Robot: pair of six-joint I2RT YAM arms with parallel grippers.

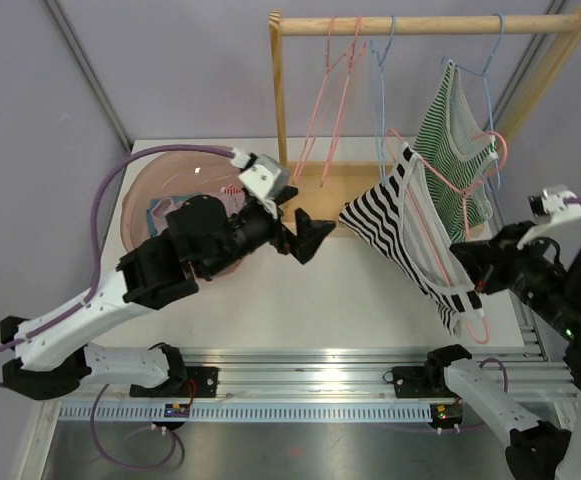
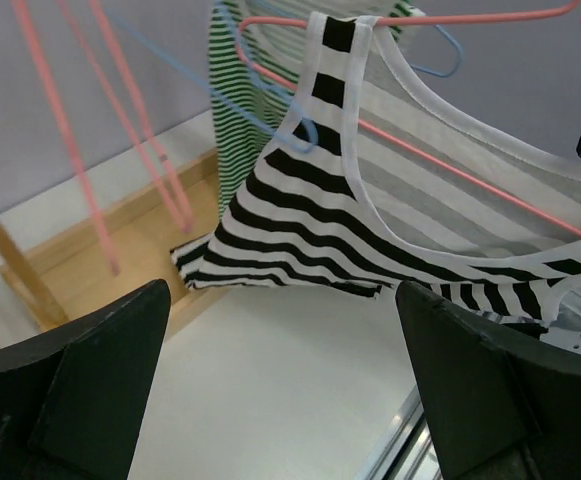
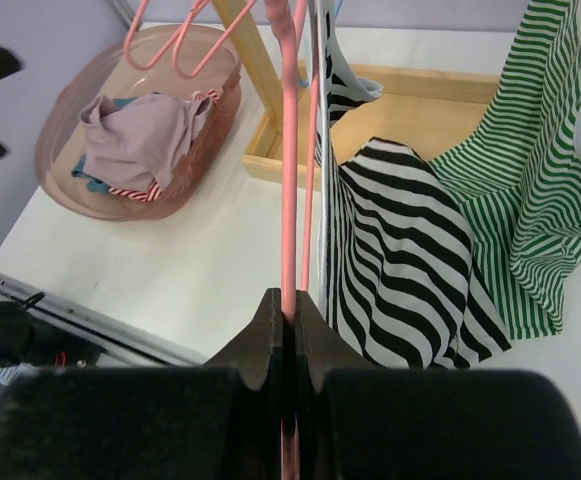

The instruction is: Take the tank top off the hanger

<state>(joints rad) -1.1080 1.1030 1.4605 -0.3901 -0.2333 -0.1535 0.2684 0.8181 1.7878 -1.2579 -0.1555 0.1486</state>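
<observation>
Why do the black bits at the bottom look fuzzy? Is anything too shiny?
Right wrist view: the right tool, shut on the pink hanger, sits close to the lens, so it blurs. Left wrist view: the striped top is sharp. Top view: light glares off the metal rail.

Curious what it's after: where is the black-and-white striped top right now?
Top view, right of centre: the black-and-white top hangs tilted on a pink hanger gripped by the right end effector, beside the green striped top.
</observation>
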